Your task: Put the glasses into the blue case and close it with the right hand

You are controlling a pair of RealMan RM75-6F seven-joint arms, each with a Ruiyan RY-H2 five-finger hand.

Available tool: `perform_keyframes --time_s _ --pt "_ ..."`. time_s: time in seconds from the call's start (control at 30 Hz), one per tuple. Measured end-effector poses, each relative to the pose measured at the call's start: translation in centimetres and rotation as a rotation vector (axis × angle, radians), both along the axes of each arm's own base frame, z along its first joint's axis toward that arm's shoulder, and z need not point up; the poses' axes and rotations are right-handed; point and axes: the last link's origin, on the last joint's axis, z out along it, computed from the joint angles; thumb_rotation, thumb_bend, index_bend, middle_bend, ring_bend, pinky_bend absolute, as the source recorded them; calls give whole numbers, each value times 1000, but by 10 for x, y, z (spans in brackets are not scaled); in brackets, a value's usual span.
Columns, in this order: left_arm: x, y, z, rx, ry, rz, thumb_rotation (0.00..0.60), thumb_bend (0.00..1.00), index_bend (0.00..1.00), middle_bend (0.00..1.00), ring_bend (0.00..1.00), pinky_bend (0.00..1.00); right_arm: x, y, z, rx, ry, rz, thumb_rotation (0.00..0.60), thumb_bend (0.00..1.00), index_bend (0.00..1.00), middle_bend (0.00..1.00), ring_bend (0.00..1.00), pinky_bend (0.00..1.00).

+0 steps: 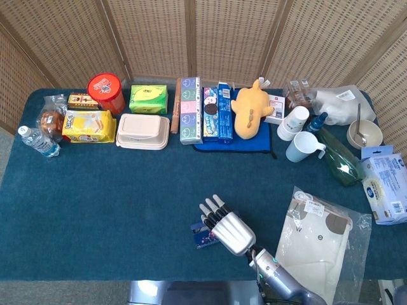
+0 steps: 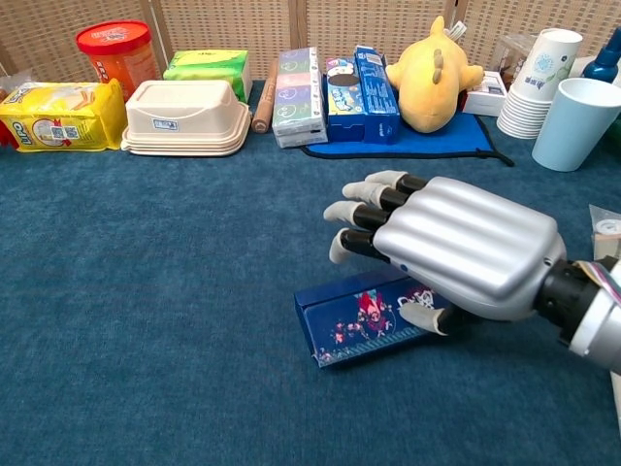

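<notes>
The blue case [image 2: 361, 328] lies on the teal table near the front edge with its patterned lid down; in the head view only its left end [image 1: 201, 236] shows. The glasses are out of sight. My right hand [image 2: 454, 258] hovers over the case's right half with its fingers stretched out and apart toward the left. Its thumb [image 2: 427, 316] rests on the lid's right part. From above, the same right hand [image 1: 227, 229] covers most of the case. The left hand appears in neither view.
A plastic bag with white cloth [image 1: 316, 244] lies just right of the hand. Along the back stand a yellow plush [image 2: 430, 70], snack boxes [image 2: 296, 83], a white lunch box [image 2: 186, 116], a light-blue cup [image 2: 580, 122] and a stack of paper cups [image 2: 539, 83].
</notes>
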Motion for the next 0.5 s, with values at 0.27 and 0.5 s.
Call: perform_keyframes --time_s 0.27,0.5 --pt "-4 -2 -1 2 -1 11 600 350 164 194 138 206 2 -11 -5 -1 35 -12 600 300 233 100 26 111" --pt "-5 -3 -2 2 -2 14 600 350 164 194 138 205 6 -18 -6 -6 68 -10 600 301 231 100 25 112"
